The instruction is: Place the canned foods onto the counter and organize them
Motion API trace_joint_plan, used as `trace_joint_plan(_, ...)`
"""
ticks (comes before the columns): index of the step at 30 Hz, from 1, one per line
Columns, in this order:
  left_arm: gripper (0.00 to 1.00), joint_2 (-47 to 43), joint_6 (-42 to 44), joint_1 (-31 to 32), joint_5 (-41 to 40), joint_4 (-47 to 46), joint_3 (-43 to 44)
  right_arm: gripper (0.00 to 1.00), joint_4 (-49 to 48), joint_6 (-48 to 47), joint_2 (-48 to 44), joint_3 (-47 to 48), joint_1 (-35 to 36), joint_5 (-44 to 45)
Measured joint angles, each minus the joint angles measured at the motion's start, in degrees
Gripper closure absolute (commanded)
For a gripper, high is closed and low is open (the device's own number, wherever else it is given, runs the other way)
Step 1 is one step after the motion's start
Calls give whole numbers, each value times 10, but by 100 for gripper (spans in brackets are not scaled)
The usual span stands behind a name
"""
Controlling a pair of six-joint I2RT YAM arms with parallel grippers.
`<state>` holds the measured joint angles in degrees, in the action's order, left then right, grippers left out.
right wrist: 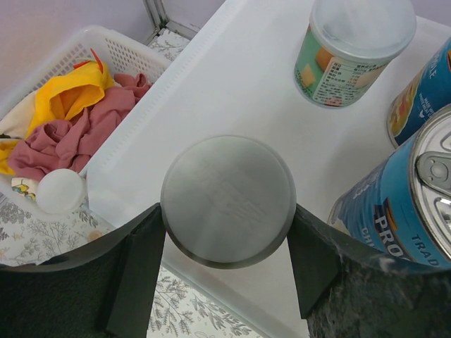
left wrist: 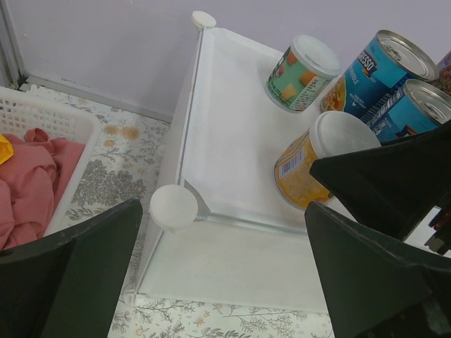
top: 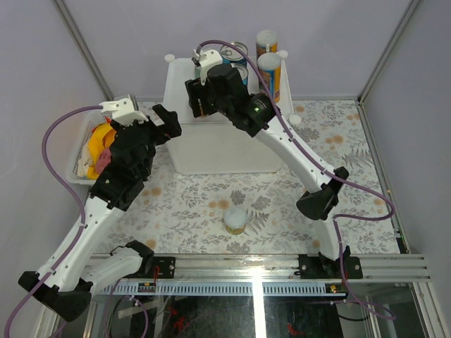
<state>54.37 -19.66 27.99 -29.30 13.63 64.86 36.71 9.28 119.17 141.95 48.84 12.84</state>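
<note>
The right arm [top: 289, 144] hides most of the blue-labelled cans [top: 236, 51] from above; the right wrist view crops them; the jar [right wrist: 227, 201] in the jaws shows only its lid

White mesh basket [left wrist: 49, 116] is seen to the left of the left gripper [left wrist: 224, 204], near it, set on the floral table cover [left wrist: 106, 183]. Pink cloth [left wrist: 32, 183] is bunched inside the basket. A yellow item [right wrist: 63, 98] is lodged against the cloth, on the side farther from the right gripper [right wrist: 225, 211]. The floral cover is also seen below and behind both grippers. An aluminium rail [top: 282, 264] is fixed along the near edge, well short of them. Pale walls [top: 338, 42] are seen beyond them.
</note>
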Motion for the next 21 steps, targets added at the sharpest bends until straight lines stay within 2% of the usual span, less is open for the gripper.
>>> trace_joint_plan(4, 0, 0, 0, 0, 4, 0, 0, 26, -1, 4, 1, 0, -3, 0)
trace_joint_plan(8, 0, 0, 0, 0, 6, 0, 0, 21, -1, 5, 1, -1, -6, 0)
trace_joint_plan(21, 0, 0, 0, 0, 10, 0, 0, 20, -5, 4, 1, -4, -8, 0)
